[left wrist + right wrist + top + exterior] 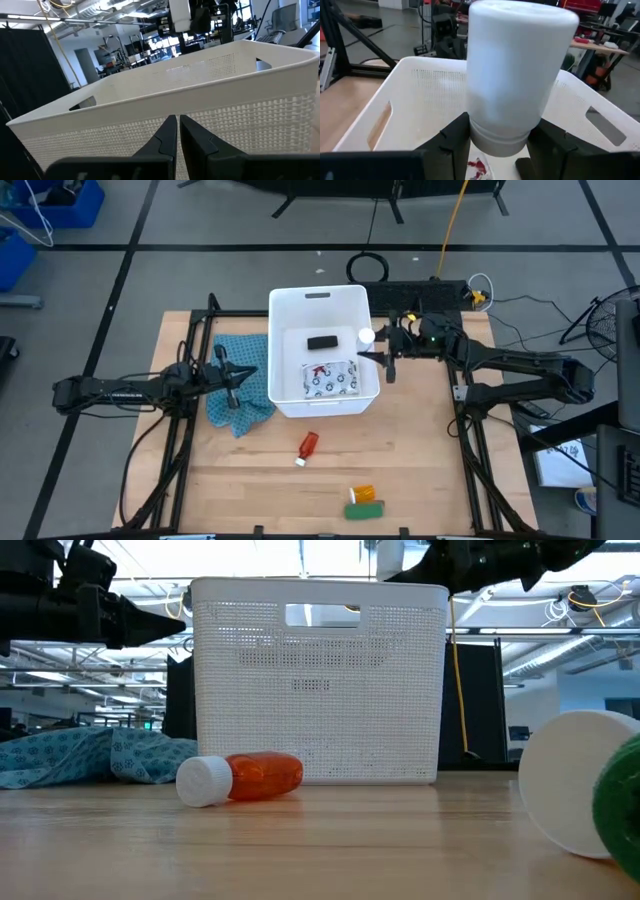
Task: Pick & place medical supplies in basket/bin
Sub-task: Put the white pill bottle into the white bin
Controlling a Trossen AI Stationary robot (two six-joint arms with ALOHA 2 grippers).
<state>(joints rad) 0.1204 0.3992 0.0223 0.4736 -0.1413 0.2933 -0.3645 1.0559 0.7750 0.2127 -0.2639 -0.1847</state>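
The white tub stands mid-table with a black packet and a white patterned pouch lying on its floor. My right gripper is at the tub's right rim, shut on the white cylinder. My left gripper waits shut above the teal cloth, left of the tub, and its fingers face the tub wall. The red bottle with a white cap lies on its side on the table, near side of the tub. The orange vial and green packet lie near the table's near edge. My right gripper pinches the white cylinder between its two fingers, at the narrower lower end. It comes in from the table's right. The cylinder stands upright in the hold, lifted clear, over the tub's right rim.
The teal patterned cloth lies bunched against the tub's left side. A white round end and something green sit close to the low camera. Bare wood lies between the tub and the near items. Blue crates stand off the table.
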